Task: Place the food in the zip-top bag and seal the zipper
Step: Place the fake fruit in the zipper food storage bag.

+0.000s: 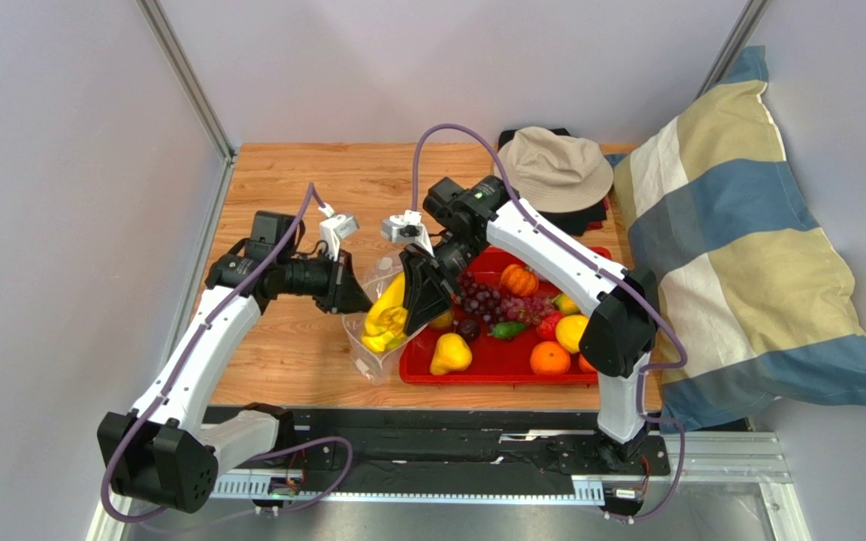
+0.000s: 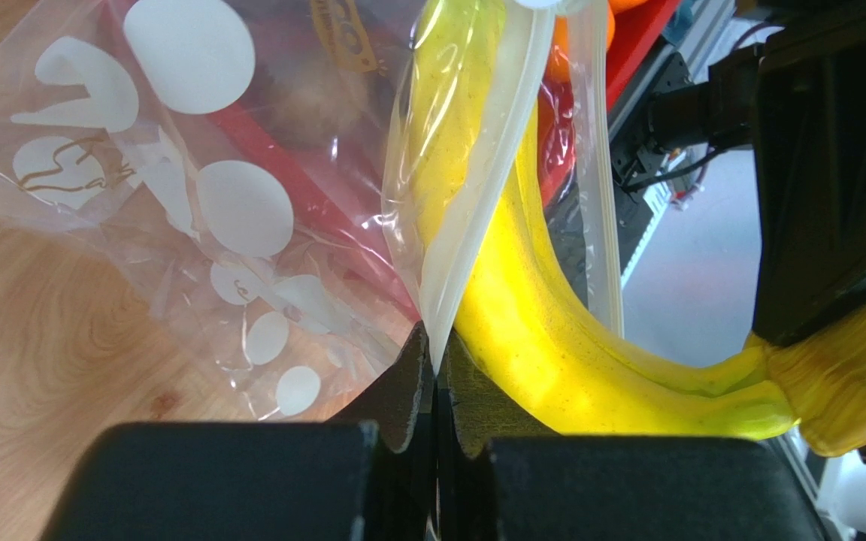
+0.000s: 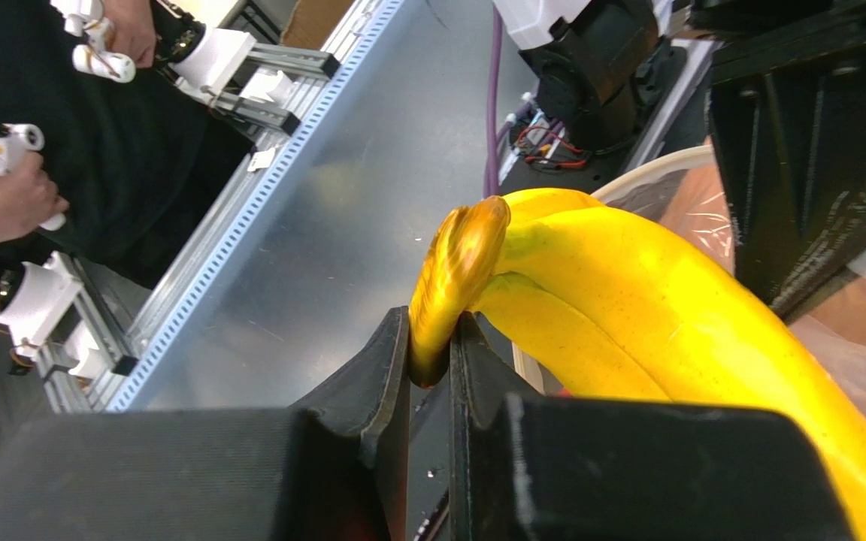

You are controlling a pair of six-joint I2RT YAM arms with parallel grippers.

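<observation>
The clear dotted zip-top bag (image 1: 372, 327) stands open at the left edge of the red tray (image 1: 483, 363). My left gripper (image 1: 349, 295) is shut on the bag's rim; in the left wrist view its jaws (image 2: 435, 358) pinch the zipper strip (image 2: 483, 180). My right gripper (image 1: 421, 302) is shut on the stem of the yellow banana bunch (image 1: 387, 318), which hangs partly inside the bag's mouth. The right wrist view shows the stem (image 3: 455, 282) clamped between the fingers. On the tray lie a pear (image 1: 450, 354), grapes (image 1: 492, 302), an orange (image 1: 549, 357) and other fruit.
A beige hat (image 1: 556, 167) lies at the back of the wooden table. A striped pillow (image 1: 743, 237) leans at the right. A small pumpkin (image 1: 519, 280) and a yellow fruit (image 1: 571, 333) sit on the tray. The metal rail runs along the near edge.
</observation>
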